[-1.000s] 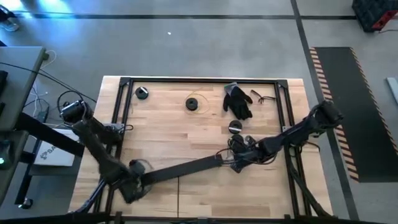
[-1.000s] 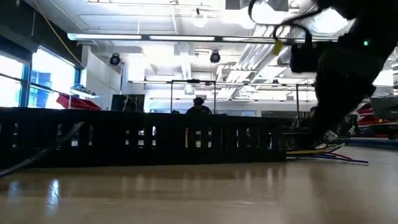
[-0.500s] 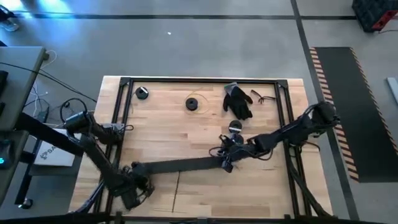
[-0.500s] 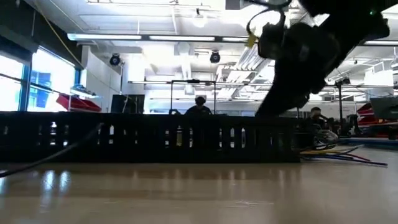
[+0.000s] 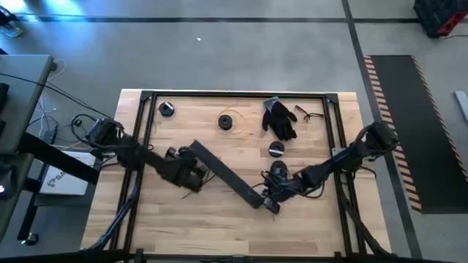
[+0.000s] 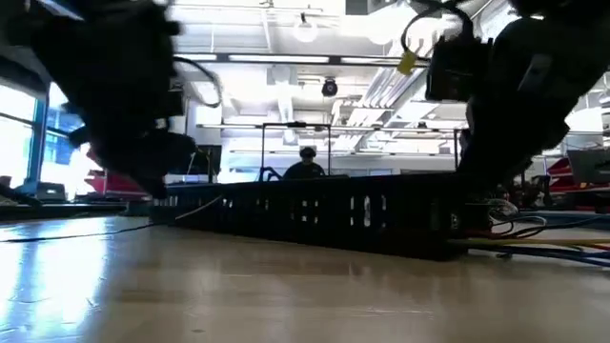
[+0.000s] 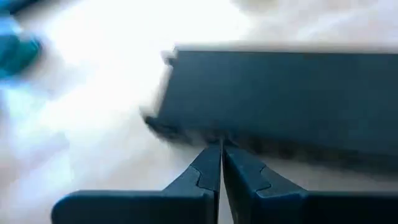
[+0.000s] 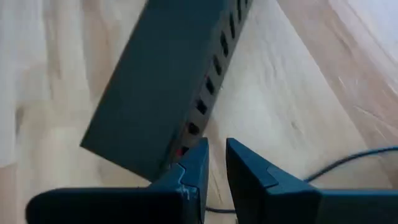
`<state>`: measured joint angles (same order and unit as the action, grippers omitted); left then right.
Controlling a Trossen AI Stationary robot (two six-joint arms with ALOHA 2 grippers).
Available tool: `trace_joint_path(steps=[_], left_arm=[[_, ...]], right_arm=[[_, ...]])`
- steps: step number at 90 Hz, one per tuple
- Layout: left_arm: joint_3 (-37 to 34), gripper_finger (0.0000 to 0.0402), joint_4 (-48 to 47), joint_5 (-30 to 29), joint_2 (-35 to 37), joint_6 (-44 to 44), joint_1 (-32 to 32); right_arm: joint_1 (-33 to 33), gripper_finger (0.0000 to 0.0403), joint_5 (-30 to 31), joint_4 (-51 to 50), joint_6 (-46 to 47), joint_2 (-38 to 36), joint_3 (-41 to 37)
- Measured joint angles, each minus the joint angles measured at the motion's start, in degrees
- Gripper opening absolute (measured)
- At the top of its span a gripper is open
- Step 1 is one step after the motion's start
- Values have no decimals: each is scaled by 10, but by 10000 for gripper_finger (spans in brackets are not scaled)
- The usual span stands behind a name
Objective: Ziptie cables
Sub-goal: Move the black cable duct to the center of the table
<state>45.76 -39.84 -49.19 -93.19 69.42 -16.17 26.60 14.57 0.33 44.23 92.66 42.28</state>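
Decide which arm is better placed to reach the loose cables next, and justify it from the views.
Probably the right. Its gripper sits at the black duct's end, right beside the cables. The left gripper is at the duct's opposite end, farther away.

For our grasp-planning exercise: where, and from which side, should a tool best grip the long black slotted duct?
Pinch the black duct across its narrow width near mid-length, coming straight down: it lies flat and diagonal, long and slim, so mid-length likely balances. The left tool and right tool sit near its ends.
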Motion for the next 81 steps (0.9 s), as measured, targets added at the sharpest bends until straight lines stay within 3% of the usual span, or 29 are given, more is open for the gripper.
trace_joint_path(steps=[14, 27, 34, 41, 50, 63, 74, 81], left_arm=[[6, 0, 160, -11, 20, -215, 68], [6, 0, 329, 51, 20, -388, 124], [10, 0, 377, 96, 34, -426, 132], [29, 0, 338, 116, 50, -419, 125], [56, 0, 223, 126, 79, -360, 95], [64, 0, 48, 109, 100, -260, 66], [64, 0, -67, 103, 100, -207, 112], [61, 0, -60, 124, 95, -240, 163]], right_arm=[[8, 39, -8, 45, -33, -6, 0], [9, 39, 9, 56, -43, -12, 0], [14, 39, 22, 67, -46, -17, 0], [17, 39, 19, 61, -43, -16, 1], [14, 39, 18, 58, -59, -5, 0], [37, 39, -38, 89, -142, -11, 0], [60, 39, -103, 96, -182, -13, 8], [67, 39, -131, 95, -191, -7, 8]])
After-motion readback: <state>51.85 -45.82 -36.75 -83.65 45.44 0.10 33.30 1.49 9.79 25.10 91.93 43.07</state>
